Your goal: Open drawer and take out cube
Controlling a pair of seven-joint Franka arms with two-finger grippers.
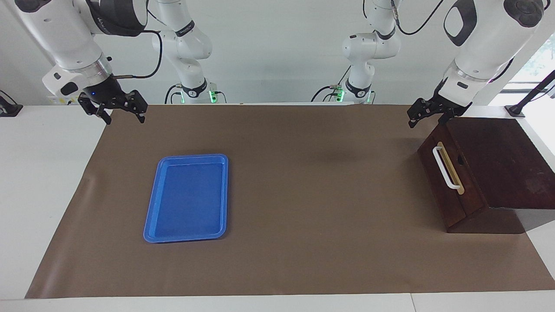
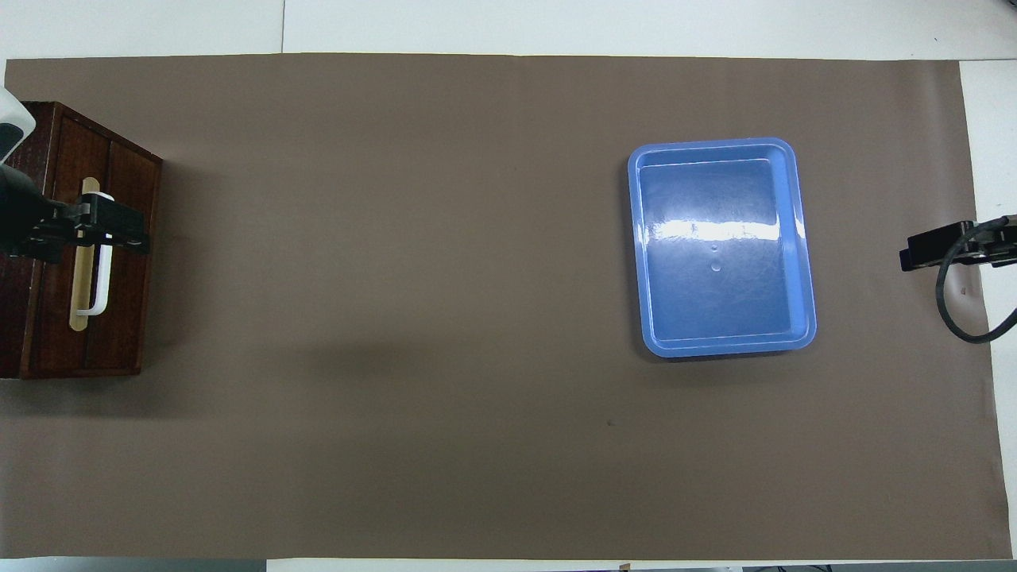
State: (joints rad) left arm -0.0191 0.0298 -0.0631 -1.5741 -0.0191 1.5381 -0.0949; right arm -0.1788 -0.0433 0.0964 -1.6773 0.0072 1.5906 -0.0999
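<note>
the drawer [image 1: 448, 173] sits closed in its dark wooden box [image 1: 498, 160] at the left arm's end of the table, its white bar handle [image 1: 445, 168] on the tan strip facing the middle of the brown mat [image 1: 303, 195]. the cube does not show in either view.

the left gripper [image 1: 429, 113] hangs in the air over the middle of the box's front, fingers spread and holding nothing; from overhead it [image 2: 119, 230] covers the upper part of the handle, but the facing view shows it raised and apart from the drawer front.

the right gripper [image 1: 123, 113] hovers over the mat's edge at the right arm's end — its 2 fingers spread wide, nothing between them. a flat blue tray [image 1: 149, 216] lies on the mat toward that same end, well apart from the box.
</note>
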